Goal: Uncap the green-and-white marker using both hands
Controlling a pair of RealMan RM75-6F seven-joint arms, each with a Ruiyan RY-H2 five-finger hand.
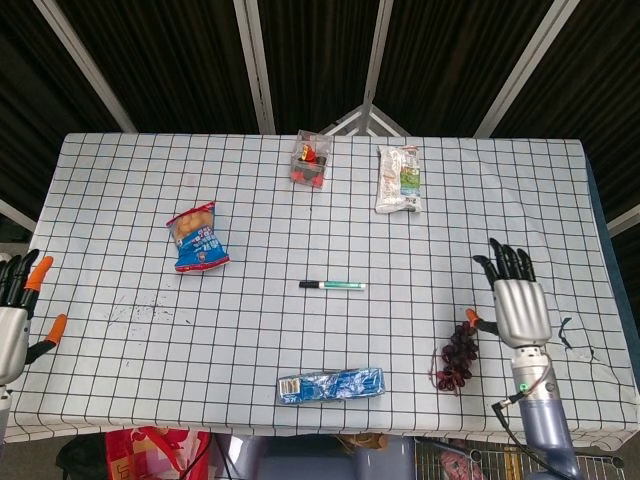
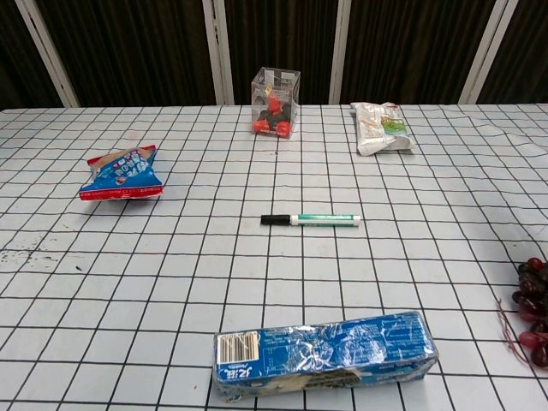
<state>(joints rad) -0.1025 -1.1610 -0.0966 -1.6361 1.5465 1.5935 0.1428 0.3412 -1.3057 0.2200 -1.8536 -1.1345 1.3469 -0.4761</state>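
Observation:
The green-and-white marker [image 1: 332, 286] with a black cap at its left end lies flat near the middle of the checked table; the chest view shows the marker [image 2: 311, 220] too. My right hand [image 1: 515, 300] hovers open over the table's right side, fingers spread, just right of the grapes and well right of the marker. My left hand [image 1: 17, 315] is open at the far left table edge, far from the marker. Neither hand shows in the chest view.
A bunch of dark grapes [image 1: 457, 356] lies beside my right hand. A blue packet [image 1: 331, 384] sits at the front, a blue snack bag [image 1: 196, 238] at the left, a clear box [image 1: 309, 159] and a white pouch [image 1: 399, 179] at the back.

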